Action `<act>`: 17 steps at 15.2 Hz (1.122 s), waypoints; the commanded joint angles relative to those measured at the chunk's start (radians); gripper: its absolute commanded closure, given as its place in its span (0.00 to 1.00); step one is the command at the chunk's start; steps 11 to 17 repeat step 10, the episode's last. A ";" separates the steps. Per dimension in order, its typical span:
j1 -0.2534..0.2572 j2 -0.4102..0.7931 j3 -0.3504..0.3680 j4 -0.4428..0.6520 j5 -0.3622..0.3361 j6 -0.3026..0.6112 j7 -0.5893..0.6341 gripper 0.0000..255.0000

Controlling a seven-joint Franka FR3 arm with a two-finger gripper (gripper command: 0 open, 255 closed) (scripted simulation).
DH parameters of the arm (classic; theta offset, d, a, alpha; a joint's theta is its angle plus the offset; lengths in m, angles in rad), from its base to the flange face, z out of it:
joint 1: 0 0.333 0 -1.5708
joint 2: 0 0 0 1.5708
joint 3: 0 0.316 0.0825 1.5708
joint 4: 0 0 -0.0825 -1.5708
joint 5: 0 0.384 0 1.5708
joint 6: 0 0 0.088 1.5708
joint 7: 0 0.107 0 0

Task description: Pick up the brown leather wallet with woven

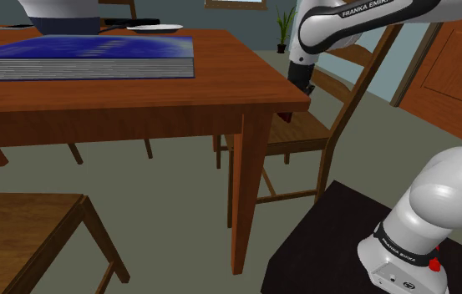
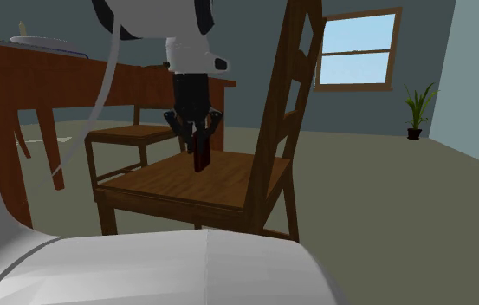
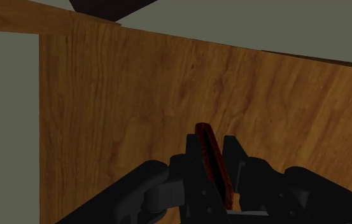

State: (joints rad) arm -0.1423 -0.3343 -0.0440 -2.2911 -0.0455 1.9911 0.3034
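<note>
A dark reddish-brown wallet (image 2: pixel 201 158) stands on edge over the wooden chair seat (image 2: pixel 229 178), and my black gripper (image 2: pixel 197 132) is shut on its upper part. I cannot tell whether its lower edge touches the seat. In the wrist view the wallet (image 3: pixel 214 162) shows edge-on as a thin dark red strip clasped between the two fingers (image 3: pixel 193 159), with the seat's wood grain (image 3: pixel 136 95) behind it. In the shoulder view the black hand (image 1: pixel 302 79) reaches down behind the table's corner, over the chair (image 1: pixel 304 134).
A wooden table (image 1: pixel 137 92) with a large blue book (image 1: pixel 87 57) and a white plate (image 1: pixel 154 28) stands close beside the chair. The chair's tall ladder back (image 2: pixel 289 104) rises at the seat's edge. A second chair (image 2: pixel 129 134) stands beyond. My stand (image 1: pixel 337 250) is below.
</note>
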 commanded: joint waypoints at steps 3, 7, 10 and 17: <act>0.000 -0.011 0.000 0.043 0.000 -0.054 -0.002 1.00; 0.000 -0.017 0.001 0.092 0.001 -0.109 -0.003 1.00; 0.000 -0.018 0.001 0.106 0.002 -0.125 -0.004 1.00; 0.000 -0.018 0.001 0.106 0.002 -0.125 -0.004 1.00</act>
